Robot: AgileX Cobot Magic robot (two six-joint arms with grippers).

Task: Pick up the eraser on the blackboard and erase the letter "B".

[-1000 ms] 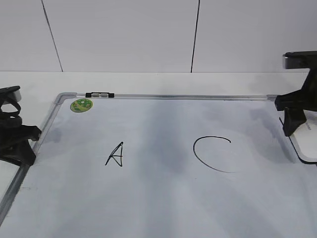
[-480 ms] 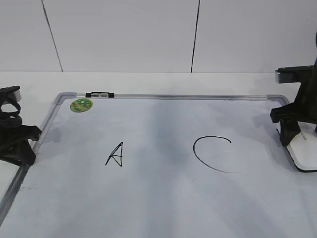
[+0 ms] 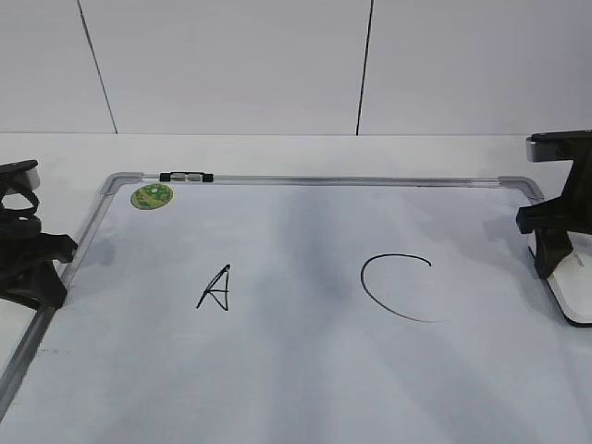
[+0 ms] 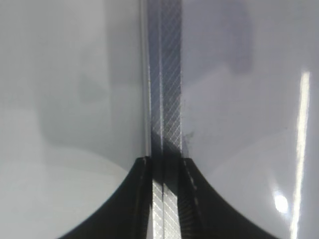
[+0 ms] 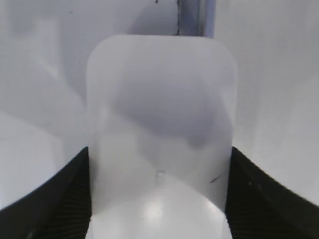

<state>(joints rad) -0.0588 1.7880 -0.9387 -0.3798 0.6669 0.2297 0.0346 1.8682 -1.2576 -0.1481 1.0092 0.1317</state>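
Since the earlier frame, the right gripper (image 3: pixel 555 264) has come down a little, carrying the eraser (image 3: pixel 575 294) with it; the left gripper (image 3: pixel 35 273) is staying where it was.

Left side: the left gripper is sitting at the left frame rail of the blackboard (image 3: pixel 305 370). In the left wrist view its fingers (image 4: pixel 137 199) are standing narrowly apart on either side of the rail (image 4: pixel 167 99); whether they are pressing on it cannot be told.

Centre: a black "A" (image 3: pixel 215 289) and a black "C" (image 3: pixel 393 287) are showing on the board, with bare surface between them. The letter "B" is not visible. A round green sticker (image 3: pixel 151 195) and a small clip (image 3: pixel 186 176) are lying at the far left corner.

Right side: the right gripper is holding the eraser at the board's right edge. In the right wrist view the fingers (image 5: pixel 55 199) are spread wide, flanking the eraser (image 5: pixel 159 124) on both long sides.
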